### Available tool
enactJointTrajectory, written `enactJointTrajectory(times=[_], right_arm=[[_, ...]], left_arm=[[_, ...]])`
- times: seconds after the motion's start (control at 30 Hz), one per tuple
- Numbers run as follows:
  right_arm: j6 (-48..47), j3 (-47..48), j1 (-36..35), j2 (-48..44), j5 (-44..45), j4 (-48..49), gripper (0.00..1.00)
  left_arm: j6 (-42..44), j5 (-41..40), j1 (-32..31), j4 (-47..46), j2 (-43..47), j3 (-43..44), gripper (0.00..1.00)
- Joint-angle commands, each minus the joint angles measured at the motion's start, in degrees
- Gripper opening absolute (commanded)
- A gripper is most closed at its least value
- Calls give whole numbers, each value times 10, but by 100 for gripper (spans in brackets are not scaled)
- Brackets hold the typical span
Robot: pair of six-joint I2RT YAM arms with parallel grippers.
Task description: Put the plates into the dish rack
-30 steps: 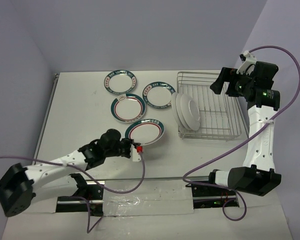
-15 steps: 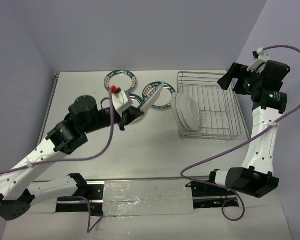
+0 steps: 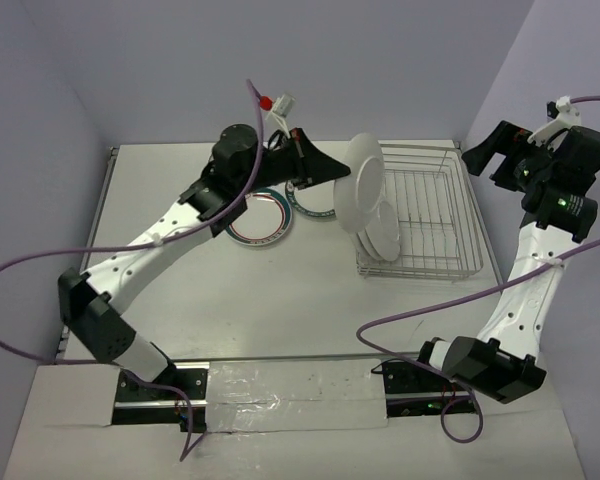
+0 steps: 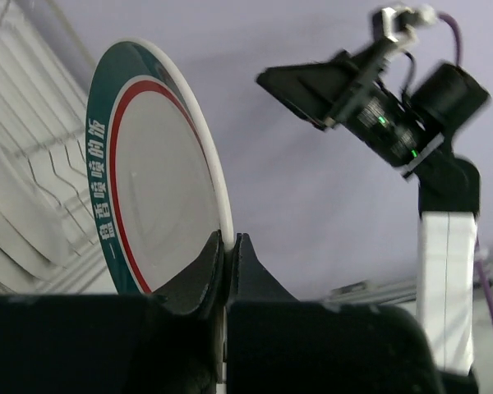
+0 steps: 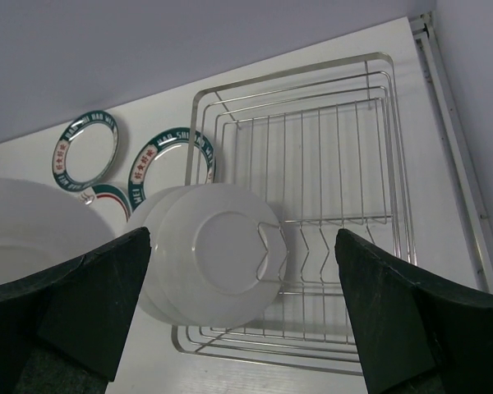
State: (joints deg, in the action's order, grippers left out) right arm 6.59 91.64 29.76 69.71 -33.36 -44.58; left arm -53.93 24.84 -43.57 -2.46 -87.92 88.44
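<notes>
While the left gripper (image 3: pixel 328 170) has its jaws clamped tight on the rim of a green-banded plate (image 3: pixel 363 183), that plate stands on edge in the air just past the jaw tips, at the end of the dish rack (image 3: pixel 430 215) nearest them. Below it, other plates (image 3: pixel 382 238) lean upright in the rack, white backs showing. Behind those jaws, more plates (image 3: pixel 260 218) lie flat on the desk (image 3: pixel 280 300). The right gripper (image 3: pixel 485 155) hangs with jaws spread wide and empty, the rack beneath them.
</notes>
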Motion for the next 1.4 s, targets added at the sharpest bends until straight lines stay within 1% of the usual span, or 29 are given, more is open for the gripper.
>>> enactJointTrajectory(times=[0.0,0.07,0.13,0.17,0.2,0.27,0.3,0.47,0.57,0.8,0.97,1.0,1.2,1.37], right_arm=[[10,18,5,-19,19,27,100],[11,19,7,-18,19,27,100],[11,19,10,-18,16,30,100],[11,19,10,-17,16,29,100],[11,19,10,-17,17,29,100],[9,17,11,-19,20,30,100],[8,16,11,-19,20,31,100],[0,2,12,-27,19,40,100],[-3,-4,12,-27,17,42,100],[-12,-11,12,-24,8,41,100],[-24,-21,12,-24,12,38,100],[-25,-22,13,-23,11,39,100],[-32,-37,13,-22,8,45,100],[-35,-41,13,-18,7,45,100]], left_arm=[[-166,-37,-16,-68,-27,70,0],[-183,-74,-35,-16,-64,118,0],[-209,-91,-48,17,-88,151,0],[-209,-98,-59,23,-108,178,0],[-217,-123,-63,59,-118,191,0],[-217,-145,-70,92,-149,231,0],[-212,-155,-71,105,-156,236,0],[-198,-193,-76,96,-175,199,0],[-198,-196,-76,66,-187,181,0],[-209,-159,-74,37,-239,188,0],[-214,-158,-75,28,-262,184,0],[-217,-153,-74,7,-265,185,0],[-226,-149,-75,-17,-300,194,0],[-212,-151,-78,-13,-301,204,0]])
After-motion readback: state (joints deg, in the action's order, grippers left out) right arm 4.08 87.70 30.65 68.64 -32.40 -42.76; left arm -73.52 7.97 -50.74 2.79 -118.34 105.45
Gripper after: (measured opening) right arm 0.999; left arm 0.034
